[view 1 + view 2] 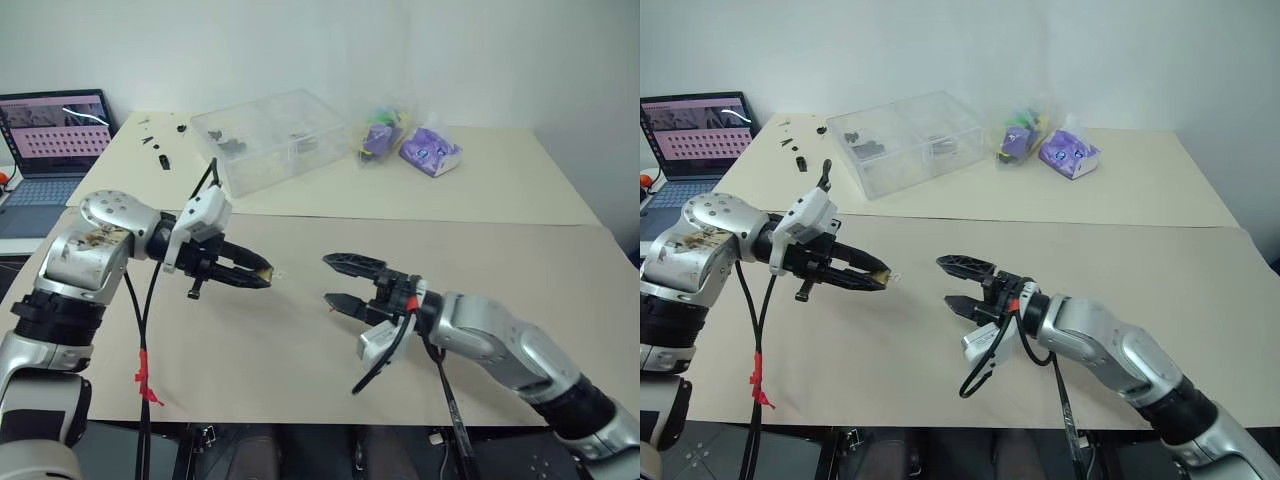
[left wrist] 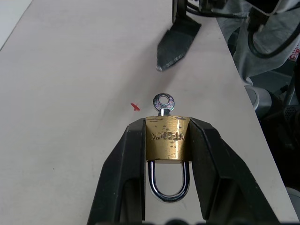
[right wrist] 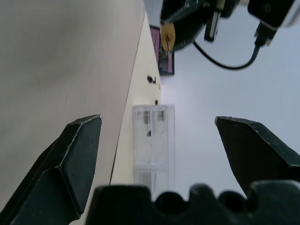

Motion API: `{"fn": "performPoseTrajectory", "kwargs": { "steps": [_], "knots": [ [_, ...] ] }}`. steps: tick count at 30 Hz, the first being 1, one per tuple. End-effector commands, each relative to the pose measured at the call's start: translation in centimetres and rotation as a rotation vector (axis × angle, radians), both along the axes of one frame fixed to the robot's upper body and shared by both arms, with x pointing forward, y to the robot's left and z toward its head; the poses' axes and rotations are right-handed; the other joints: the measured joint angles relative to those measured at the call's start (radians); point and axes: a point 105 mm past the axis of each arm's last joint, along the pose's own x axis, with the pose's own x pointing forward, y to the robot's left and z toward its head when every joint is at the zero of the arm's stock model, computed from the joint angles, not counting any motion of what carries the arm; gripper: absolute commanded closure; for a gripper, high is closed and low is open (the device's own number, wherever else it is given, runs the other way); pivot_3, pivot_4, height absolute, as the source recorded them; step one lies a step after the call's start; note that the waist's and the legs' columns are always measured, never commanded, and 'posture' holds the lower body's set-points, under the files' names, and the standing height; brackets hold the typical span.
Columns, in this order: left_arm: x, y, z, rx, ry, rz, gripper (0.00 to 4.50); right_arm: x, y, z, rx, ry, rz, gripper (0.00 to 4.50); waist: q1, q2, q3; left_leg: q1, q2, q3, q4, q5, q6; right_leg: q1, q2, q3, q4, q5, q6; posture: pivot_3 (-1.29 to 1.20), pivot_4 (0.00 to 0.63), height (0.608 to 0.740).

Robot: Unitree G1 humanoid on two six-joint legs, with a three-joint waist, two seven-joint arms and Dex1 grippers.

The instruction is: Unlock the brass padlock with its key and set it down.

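Left wrist view has the left gripper [image 2: 166, 140] clamped on the padlock [image 2: 167, 145] by its brass sides, shackle [image 2: 168, 185] back between the fingers and the key [image 2: 164, 103] already seated, its head poking out toward the right gripper [image 1: 340, 280]. That one hangs just right of it above the table [image 1: 520, 250], jaws spread wide and empty. Next, I judge, it should come in straight on the key's axis, pinch the flat head squarely, then twist while the left holds firm.
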Motion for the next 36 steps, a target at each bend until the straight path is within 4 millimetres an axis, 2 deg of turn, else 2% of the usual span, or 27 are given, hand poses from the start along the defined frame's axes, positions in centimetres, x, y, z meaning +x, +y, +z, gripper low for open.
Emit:
{"fn": "performPoseTrajectory", "kwargs": {
  "steps": [1, 12, 22, 36],
  "knots": [
    [-0.1, -0.4, 1.5, -0.022, -0.056, -0.016, 3.67, 0.0, 0.9, 1.3, 0.011, -0.078, 0.064, 0.00, 0.000, 0.000, 0.000, 0.000, 0.000, 0.000, 0.000, 0.000, 0.000, 0.000, 0.000, 0.000, 0.001, 0.000, 0.000, 0.00, 0.150, 0.726],
    [-0.2, -0.8, 1.6, -0.015, -0.067, -0.036, 3.67, 0.0, 1.6, 2.2, -0.001, -0.197, 0.108, 0.00, 0.000, 0.000, 0.000, 0.001, 0.000, -0.001, 0.000, 0.000, 0.000, -0.001, 0.001, 0.000, 0.006, -0.005, -0.003, 0.00, 0.150, 0.726],
    [-1.0, -1.6, 1.5, 0.009, -0.066, -0.108, 3.67, 0.6, 1.9, 2.1, -0.018, -0.231, 0.120, 0.00, -0.001, 0.000, 0.000, 0.001, 0.000, -0.001, 0.000, 0.000, 0.000, -0.001, 0.001, 0.000, 0.006, -0.005, -0.004, 0.00, 0.150, 0.726],
    [-0.2, -1.9, 1.4, 0.015, -0.101, -0.102, 3.67, 0.5, 2.3, 2.0, -0.049, -0.250, 0.143, 0.00, -0.001, 0.000, 0.000, 0.002, 0.000, -0.001, 0.000, 0.000, 0.000, -0.001, 0.001, 0.000, 0.007, -0.005, -0.004, 0.00, 0.150, 0.726]
  ]
}}
